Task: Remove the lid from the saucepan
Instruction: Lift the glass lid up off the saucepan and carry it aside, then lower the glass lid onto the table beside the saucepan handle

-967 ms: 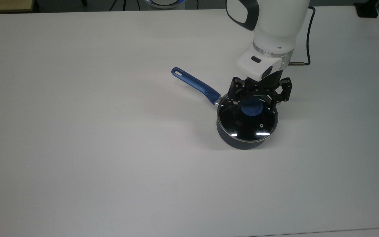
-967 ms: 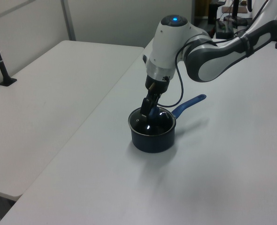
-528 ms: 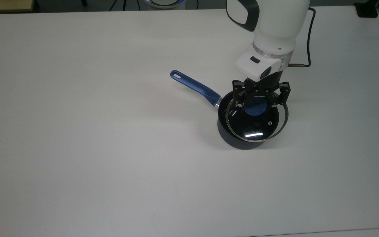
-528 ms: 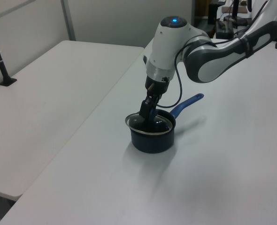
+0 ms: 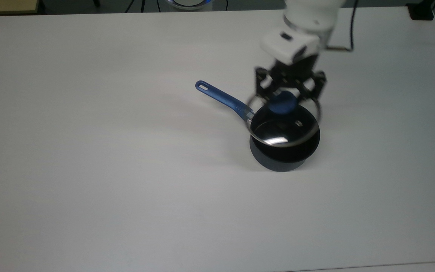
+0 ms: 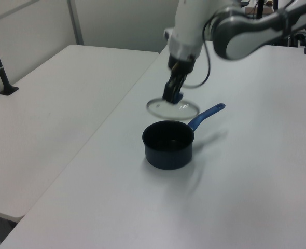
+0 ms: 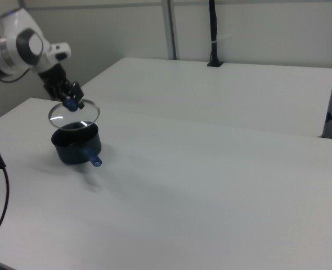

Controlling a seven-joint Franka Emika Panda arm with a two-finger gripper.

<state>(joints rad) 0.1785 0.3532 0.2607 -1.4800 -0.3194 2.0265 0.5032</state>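
Gripping the lid [image 6: 172, 108] by its knob, claw [image 6: 174, 94] above saucepan [image 6: 168, 144]

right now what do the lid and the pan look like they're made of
The lid looks like clear glass in a shiny metal rim: the pan's dark inside shows through it and glare streaks it. Its blue knob, matte, may be plastic. The pan looks like dark coated metal with a matte black inside; its blue handle has a satin sheen, material unclear.
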